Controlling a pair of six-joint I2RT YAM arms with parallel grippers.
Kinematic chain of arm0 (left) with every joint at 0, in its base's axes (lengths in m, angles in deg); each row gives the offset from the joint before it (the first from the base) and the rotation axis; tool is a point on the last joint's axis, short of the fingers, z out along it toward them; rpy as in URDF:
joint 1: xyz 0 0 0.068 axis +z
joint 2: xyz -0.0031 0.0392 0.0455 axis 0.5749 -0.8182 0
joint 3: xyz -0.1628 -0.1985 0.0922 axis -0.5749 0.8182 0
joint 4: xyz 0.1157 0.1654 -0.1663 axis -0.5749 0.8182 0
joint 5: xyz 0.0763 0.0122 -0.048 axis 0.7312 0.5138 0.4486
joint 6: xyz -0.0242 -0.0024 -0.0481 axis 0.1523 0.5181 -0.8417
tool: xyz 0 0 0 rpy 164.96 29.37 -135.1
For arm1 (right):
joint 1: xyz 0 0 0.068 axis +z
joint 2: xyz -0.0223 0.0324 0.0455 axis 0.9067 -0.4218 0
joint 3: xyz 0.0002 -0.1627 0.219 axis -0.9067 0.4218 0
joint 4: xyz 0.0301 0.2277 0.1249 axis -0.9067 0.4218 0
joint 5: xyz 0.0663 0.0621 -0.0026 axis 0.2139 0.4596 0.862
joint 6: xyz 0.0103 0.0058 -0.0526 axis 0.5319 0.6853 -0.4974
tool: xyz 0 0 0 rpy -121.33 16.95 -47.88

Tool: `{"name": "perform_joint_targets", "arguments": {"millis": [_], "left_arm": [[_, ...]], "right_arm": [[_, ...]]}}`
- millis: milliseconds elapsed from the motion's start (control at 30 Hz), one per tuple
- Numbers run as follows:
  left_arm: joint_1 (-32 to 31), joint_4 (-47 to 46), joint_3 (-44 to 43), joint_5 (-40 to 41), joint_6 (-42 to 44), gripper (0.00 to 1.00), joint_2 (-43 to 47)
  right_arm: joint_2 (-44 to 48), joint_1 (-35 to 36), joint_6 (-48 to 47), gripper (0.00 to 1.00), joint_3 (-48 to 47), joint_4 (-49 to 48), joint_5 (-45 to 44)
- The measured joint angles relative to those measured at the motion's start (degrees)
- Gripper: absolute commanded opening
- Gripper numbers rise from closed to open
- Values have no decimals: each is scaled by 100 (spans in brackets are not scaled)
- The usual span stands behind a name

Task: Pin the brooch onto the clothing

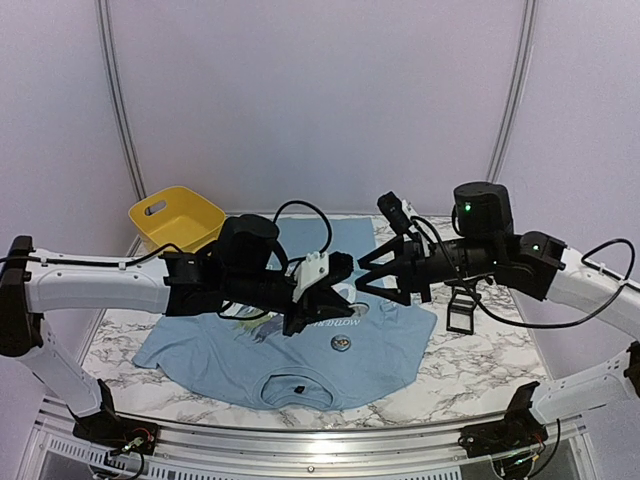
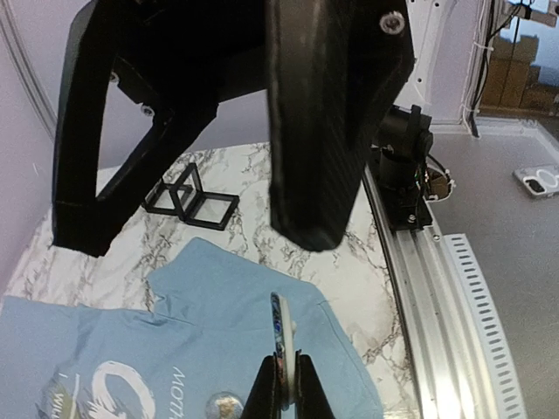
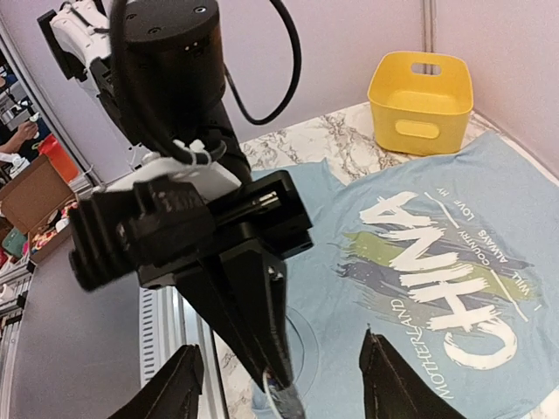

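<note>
Brooch (image 2: 278, 321), pinched in left gripper (image 2: 282, 375), above clothing (image 2: 218, 292)

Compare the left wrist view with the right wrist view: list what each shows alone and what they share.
Only the left wrist view: the black frame stand on the marble table, and a clear edge-on look at the brooch, pinched in the shut left gripper. Only the right wrist view: the yellow basket and the whole CHINA lettering on the T-shirt. Both: the light blue T-shirt, the marble table, and the two grippers facing each other, the right gripper open.
</note>
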Motion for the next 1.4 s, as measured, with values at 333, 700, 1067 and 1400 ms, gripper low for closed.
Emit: {"name": "perform_joint_targets", "arguments": {"millis": [333, 700, 1067, 1400], "left_arm": [[330, -52, 422, -802, -2319, 0, 267], [332, -190, 442, -925, -2579, 0, 431], [332, -197, 455, -940, -2570, 0, 452], [332, -214, 472, -938, -2544, 0, 503]], "right_arm": [[188, -101, 33, 57, 1268, -1110, 793], [492, -17, -63, 38, 1941, -2570, 990], [140, -2, -81, 15, 1928, -2594, 868], [94, -2, -44, 0, 1926, -2487, 723]]}}
